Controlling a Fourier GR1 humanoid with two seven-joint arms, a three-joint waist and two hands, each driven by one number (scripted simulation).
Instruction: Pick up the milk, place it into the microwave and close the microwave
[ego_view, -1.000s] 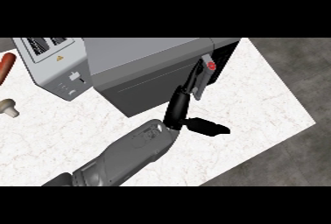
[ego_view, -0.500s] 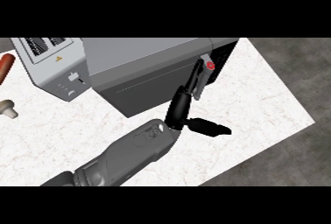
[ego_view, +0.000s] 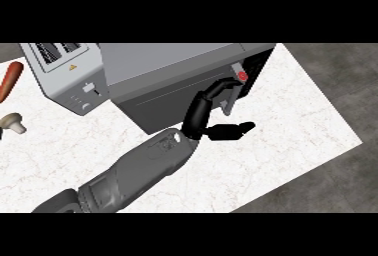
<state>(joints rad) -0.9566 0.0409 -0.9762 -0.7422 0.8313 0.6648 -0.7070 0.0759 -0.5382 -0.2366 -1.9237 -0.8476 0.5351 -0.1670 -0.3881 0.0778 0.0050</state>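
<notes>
The grey microwave (ego_view: 170, 75) stands at the middle back of the counter, its door (ego_view: 166, 102) flat against the front. A red spot (ego_view: 241, 75) shows on the top end of its door handle at the right, with a dark strip beside it. No milk shows anywhere. My left hand (ego_view: 199, 112) reaches up from the lower left. Its fingers (ego_view: 210, 92) lie against the door's right part near the handle, and the thumb (ego_view: 232, 131) sticks out to the right. The hand is open and holds nothing. My right hand is out of sight.
A silver toaster (ego_view: 66, 75) stands left of the microwave. A red-brown sausage (ego_view: 9, 82) and a small beige mushroom (ego_view: 13, 122) lie at the far left. The white marble counter (ego_view: 295, 130) ends at a slanted edge on the right, with dark floor beyond.
</notes>
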